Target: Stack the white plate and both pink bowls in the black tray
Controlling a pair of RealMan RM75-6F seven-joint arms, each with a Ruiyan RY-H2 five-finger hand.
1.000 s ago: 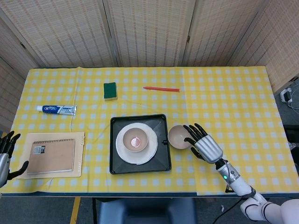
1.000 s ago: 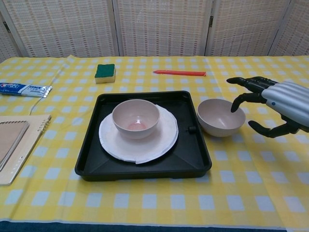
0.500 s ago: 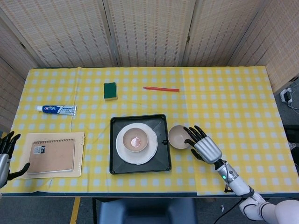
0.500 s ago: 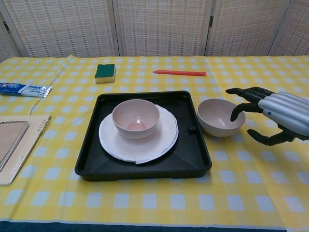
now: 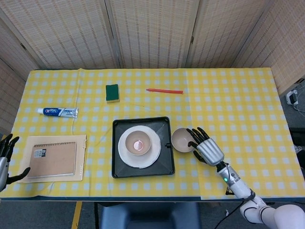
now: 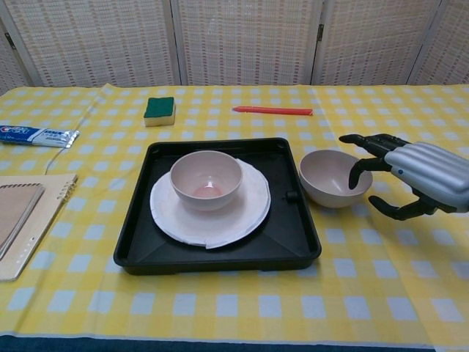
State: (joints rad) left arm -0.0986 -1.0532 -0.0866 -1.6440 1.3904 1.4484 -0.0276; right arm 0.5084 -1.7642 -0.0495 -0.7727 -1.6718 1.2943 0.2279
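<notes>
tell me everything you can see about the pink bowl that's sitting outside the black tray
The pink bowl outside the tray is a small, round, pale pink bowl with a smooth matte look, perhaps ceramic or plastic. It stands upright and empty on the yellow checked tablecloth, just off the right edge of the black tray, close beside its side knob. The right hand is at its far right side, fingers spread and curved over the rim; whether they touch it cannot be told. It is not yet stacked.

One bowl (image 6: 206,179) on plate (image 6: 249,209) in tray (image 6: 293,249); other bowl (image 6: 333,177) beside tray, seemingly touching.
</notes>
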